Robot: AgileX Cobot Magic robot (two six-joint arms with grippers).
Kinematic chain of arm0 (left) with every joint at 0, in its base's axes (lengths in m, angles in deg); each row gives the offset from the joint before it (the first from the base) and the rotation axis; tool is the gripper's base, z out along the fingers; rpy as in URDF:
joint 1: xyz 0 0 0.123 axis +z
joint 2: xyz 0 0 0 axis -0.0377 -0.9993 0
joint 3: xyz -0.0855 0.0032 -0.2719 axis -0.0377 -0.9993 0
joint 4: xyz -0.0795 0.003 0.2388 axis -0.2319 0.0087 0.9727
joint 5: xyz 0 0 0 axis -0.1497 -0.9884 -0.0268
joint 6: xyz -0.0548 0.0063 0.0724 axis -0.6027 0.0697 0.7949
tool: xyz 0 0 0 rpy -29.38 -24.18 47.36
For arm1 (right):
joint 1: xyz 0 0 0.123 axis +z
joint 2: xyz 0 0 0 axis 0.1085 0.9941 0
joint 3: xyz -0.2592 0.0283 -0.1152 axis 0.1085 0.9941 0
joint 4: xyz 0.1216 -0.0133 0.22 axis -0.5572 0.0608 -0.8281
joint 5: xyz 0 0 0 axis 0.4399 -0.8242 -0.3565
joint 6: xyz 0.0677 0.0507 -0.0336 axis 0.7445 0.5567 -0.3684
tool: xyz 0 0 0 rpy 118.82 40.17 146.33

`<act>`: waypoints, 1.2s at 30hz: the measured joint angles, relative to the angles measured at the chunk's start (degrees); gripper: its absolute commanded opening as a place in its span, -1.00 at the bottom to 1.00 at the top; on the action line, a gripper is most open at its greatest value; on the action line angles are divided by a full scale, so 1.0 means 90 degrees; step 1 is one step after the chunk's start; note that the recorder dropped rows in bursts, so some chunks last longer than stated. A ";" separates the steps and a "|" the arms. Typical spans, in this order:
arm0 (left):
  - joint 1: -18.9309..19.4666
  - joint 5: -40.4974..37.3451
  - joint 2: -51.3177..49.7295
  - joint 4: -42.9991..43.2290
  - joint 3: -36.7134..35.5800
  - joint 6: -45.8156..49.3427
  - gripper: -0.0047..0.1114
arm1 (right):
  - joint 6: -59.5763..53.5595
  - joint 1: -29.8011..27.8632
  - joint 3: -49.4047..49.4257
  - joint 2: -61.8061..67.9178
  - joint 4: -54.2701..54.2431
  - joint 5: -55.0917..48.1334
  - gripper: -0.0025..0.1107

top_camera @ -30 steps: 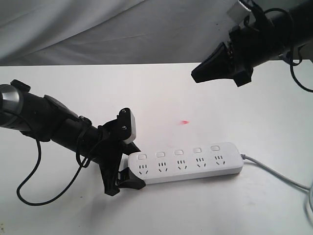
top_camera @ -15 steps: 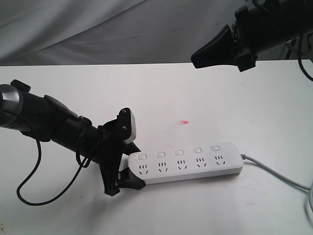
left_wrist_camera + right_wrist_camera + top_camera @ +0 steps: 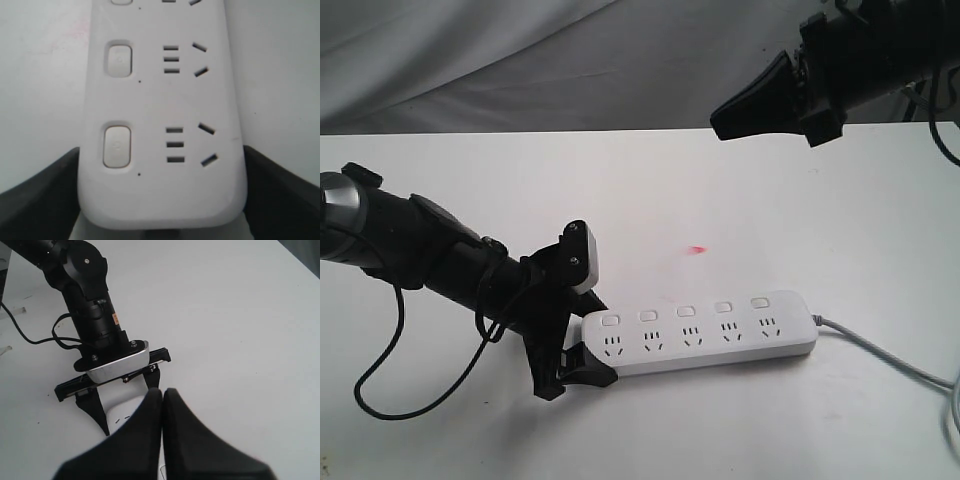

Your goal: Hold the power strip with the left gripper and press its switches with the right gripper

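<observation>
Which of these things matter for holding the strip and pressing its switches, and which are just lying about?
In the job:
power strip
switches
left pincer, closed on the strip's end
right pincer, shut, raised clear of the strip

Lying about:
red spot on the table
grey cloth behind
black cable looping by the left arm

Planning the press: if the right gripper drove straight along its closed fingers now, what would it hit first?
The right gripper aims at the left gripper clamping the power strip by its end; probably that first, though depth is unclear.
</observation>
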 measured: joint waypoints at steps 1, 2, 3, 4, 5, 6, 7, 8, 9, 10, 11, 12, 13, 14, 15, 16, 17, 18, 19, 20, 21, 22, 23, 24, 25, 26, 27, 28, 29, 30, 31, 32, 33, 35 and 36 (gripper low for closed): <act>0.0000 0.0000 0.0000 0.0000 0.0000 0.0000 -0.92 | 0.0000 0.0000 0.0000 0.0000 0.0000 0.0000 -0.96; 0.0000 0.0000 0.0000 0.0000 0.0000 0.0000 -0.92 | 0.0000 0.0000 0.0000 0.0000 0.0000 0.0000 -0.96; 0.0000 0.0000 0.0000 0.0000 0.0000 0.0000 -0.92 | 0.0000 0.0000 0.0000 0.0000 0.0000 0.0000 -0.96; 0.0000 0.0000 0.0000 0.0000 0.0000 0.0000 -0.92 | 0.0000 0.0000 0.0000 -0.0011 0.0000 0.0000 -0.96; 0.0000 0.0000 0.0000 0.0000 0.0000 0.0000 -0.92 | 0.0000 0.0000 0.0000 -0.0033 0.0000 0.0000 -0.96; 0.0000 0.0000 0.0000 0.0000 0.0000 0.0000 -0.92 | 0.0000 0.0000 0.0009 -0.0063 0.0000 0.0000 -0.96; 0.0000 0.0000 0.0000 0.0000 0.0000 0.0000 -0.92 | 0.0000 0.0000 0.0009 -0.0129 0.0000 0.0016 -0.96; 0.0000 0.0000 0.0000 0.0000 0.0000 0.0000 -0.92 | 0.0000 0.0000 0.0009 -0.0224 0.0014 0.0033 -0.96; 0.0000 0.0000 0.0000 0.0000 0.0000 0.0000 -0.92 | 0.0000 0.0000 0.0009 -0.0325 0.0026 0.0050 -0.96; 0.0000 0.0000 0.0000 0.0000 0.0000 0.0000 -0.92 | 0.0000 0.0000 0.0009 -0.0478 0.0026 0.0106 -0.96; 0.0000 0.0000 0.0000 0.0000 0.0000 0.0000 -0.92 | 0.0000 0.0000 0.0009 -0.0654 0.0026 0.0176 -0.96; 0.0000 0.0000 0.0000 0.0000 0.0000 0.0000 -0.92 | 0.0000 0.0000 0.0009 -0.0811 0.0026 0.0242 -0.96; 0.0000 0.0000 0.0000 0.0000 0.0000 0.0000 -0.92 | 0.0000 0.0000 0.0009 -0.1019 0.0026 0.0350 -0.96; 0.0000 0.0000 0.0000 0.0000 0.0000 0.0000 -0.92 | 0.0000 0.0000 0.0009 -0.1232 0.0026 0.0524 -0.96; 0.0000 0.0000 0.0000 0.0000 0.0000 0.0000 -0.92 | 0.0000 0.0000 0.0009 -0.1453 0.0051 0.0705 -0.96; 0.0000 0.0000 0.0000 0.0000 0.0000 0.0000 -0.92 | 0.0000 0.0000 0.0009 -0.1675 0.0084 0.0971 -0.96; 0.0000 0.0000 0.0000 0.0000 0.0000 0.0000 -0.92 | 0.0000 0.0000 0.0009 -0.1902 0.0130 0.1247 -0.96; 0.0000 0.0000 0.0000 0.0000 0.0000 0.0000 -0.92 | 0.0000 0.0000 0.0009 -0.2086 0.0185 0.1523 -0.96; 0.0000 0.0000 0.0000 0.0000 0.0000 0.0000 -0.92 | 0.0000 0.0000 0.0009 -0.2313 0.0261 0.1786 -0.96; 0.0000 0.0000 0.0000 0.0000 0.0000 0.0000 -0.92 | 0.0000 0.0000 0.0009 -0.2541 0.0310 0.2002 -0.96; 0.0000 0.0000 0.0000 0.0000 0.0000 0.0000 -0.92 | 0.0000 0.0000 0.0009 -0.2725 0.0342 0.2140 -0.96; 0.0000 0.0000 0.0000 0.0000 0.0000 0.0000 -0.92 | 0.0000 0.0000 0.0009 -0.2952 0.0401 0.2261 -0.96; 0.0000 0.0000 0.0000 0.0000 0.0000 0.0000 -0.92 | 0.0023 0.0000 0.0009 -0.3185 0.0487 0.2339 -0.96; 0.0000 0.0000 0.0000 0.0000 0.0000 0.0000 -0.92 | 0.0066 0.0000 0.0009 -0.3414 0.0585 0.2376 -0.96; 0.0000 0.0000 0.0000 0.0000 0.0000 0.0000 -0.92 | 0.0233 0.0000 0.0009 -0.3640 0.0765 0.2400 -0.96; 0.0000 0.0000 0.0000 0.0000 0.0000 0.0000 -0.92 | 0.0546 0.0000 0.0009 -0.3869 0.1001 0.2410 -0.96; 0.0000 0.0000 0.0000 0.0000 0.0000 0.0000 -0.92 | 0.0985 0.0000 0.0009 -0.4097 0.1300 0.2415 -0.96; 0.0000 0.0000 0.0000 0.0000 0.0000 0.0000 -0.92 | 0.1404 0.0000 0.0009 -0.4280 0.1579 0.2415 -0.96; 0.0000 0.0000 0.0000 0.0000 0.0000 0.0000 -0.92 | 0.1991 0.0011 0.0009 -0.4502 0.1960 0.2415 -0.96; 0.0000 0.0000 0.0000 0.0000 0.0000 0.0000 -0.92 | 0.2604 0.0011 0.0009 -0.4715 0.2390 0.2415 -0.96; 0.0000 0.0000 0.0000 0.0000 0.0000 0.0000 -0.92 | 0.3242 0.0011 0.0009 -0.4876 0.2855 0.2415 -0.96; 0.0000 0.0000 0.0000 0.0000 0.0000 0.0000 -0.92 | 0.3897 0.0011 0.0009 -0.5063 0.3330 0.2403 -0.96; 0.0000 0.0000 0.0000 0.0000 0.0000 0.0000 -0.92 | 0.4529 0.0011 0.0009 -0.5248 0.3805 0.2376 -0.96; 0.0000 0.0000 0.0000 0.0000 0.0000 0.0000 -0.92 | 0.5508 0.0011 0.0009 -0.5615 0.4577 0.2312 -0.96; 0.0000 0.0000 0.0000 0.0000 0.0000 0.0000 -0.92 | 0.5942 0.0011 0.0009 -0.5796 0.4930 0.2235 -0.96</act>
